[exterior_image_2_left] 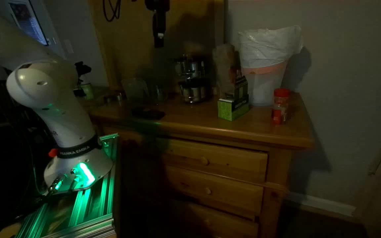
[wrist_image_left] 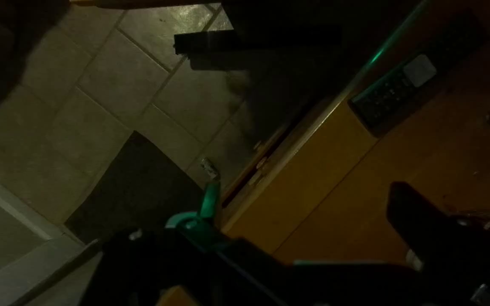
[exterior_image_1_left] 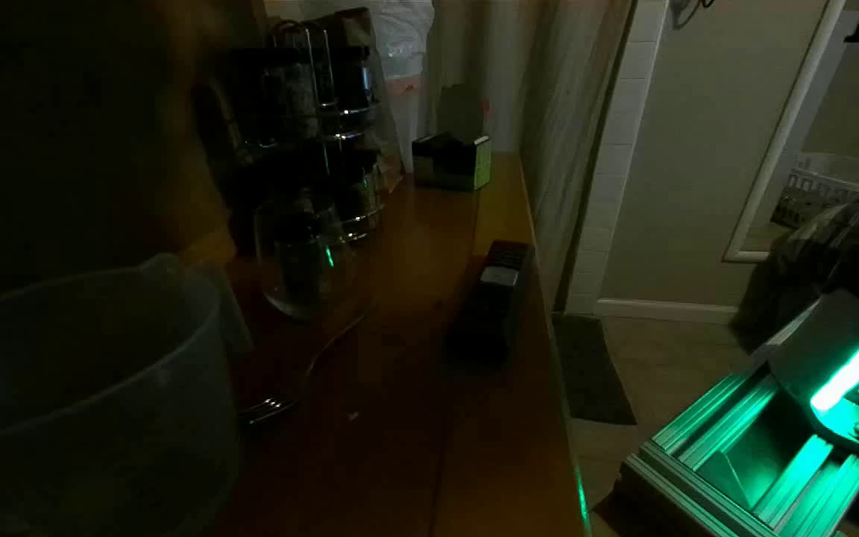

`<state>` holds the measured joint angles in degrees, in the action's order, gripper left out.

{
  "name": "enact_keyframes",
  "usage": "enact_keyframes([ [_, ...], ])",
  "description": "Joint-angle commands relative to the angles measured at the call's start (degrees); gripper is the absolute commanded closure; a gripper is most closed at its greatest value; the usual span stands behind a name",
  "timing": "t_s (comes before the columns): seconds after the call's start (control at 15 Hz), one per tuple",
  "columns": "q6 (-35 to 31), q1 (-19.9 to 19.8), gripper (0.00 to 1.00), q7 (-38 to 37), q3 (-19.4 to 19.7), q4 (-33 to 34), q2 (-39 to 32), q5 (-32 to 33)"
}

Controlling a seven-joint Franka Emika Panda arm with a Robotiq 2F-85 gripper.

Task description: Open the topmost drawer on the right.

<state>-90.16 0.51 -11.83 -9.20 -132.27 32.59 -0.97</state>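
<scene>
The wooden dresser's top right drawer (exterior_image_2_left: 220, 161) has a round wooden knob (exterior_image_2_left: 204, 161). A dark gap runs along its upper edge, and I cannot tell how far it stands out. In the wrist view, the drawer knobs (wrist_image_left: 262, 162) show beyond the dresser's front edge, with a dark gap beside them. My gripper (exterior_image_2_left: 159, 38) hangs above the dresser, higher than the drawer and apart from it. In the wrist view, my gripper (wrist_image_left: 305, 191) has its two fingers wide apart with nothing between them. The dresser top's front edge lies below.
A dark remote (wrist_image_left: 417, 72) lies near the dresser's front edge. A green box (exterior_image_2_left: 232, 109), a red-lidded jar (exterior_image_2_left: 279, 107), a spice rack (exterior_image_2_left: 192, 81) and a bag-lined bin (exterior_image_2_left: 265, 82) stand on top. A measuring jug (exterior_image_1_left: 94, 403), glass (exterior_image_1_left: 303, 261) and fork (exterior_image_1_left: 303, 373) also stand or lie there.
</scene>
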Motion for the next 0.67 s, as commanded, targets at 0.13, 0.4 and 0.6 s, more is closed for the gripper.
enact_keyframes([
  [0.13, 0.12, 0.85, 0.00, -0.35, 0.67, 0.13, -0.12, 0.33],
  [0.4, -0.94, 0.59, 0.00, 0.15, 1.32, -0.57, 0.40, 0.41],
  [0.6, -9.42, 0.60, 0.00, 8.20, 6.82, -6.54, 3.65, -0.82],
])
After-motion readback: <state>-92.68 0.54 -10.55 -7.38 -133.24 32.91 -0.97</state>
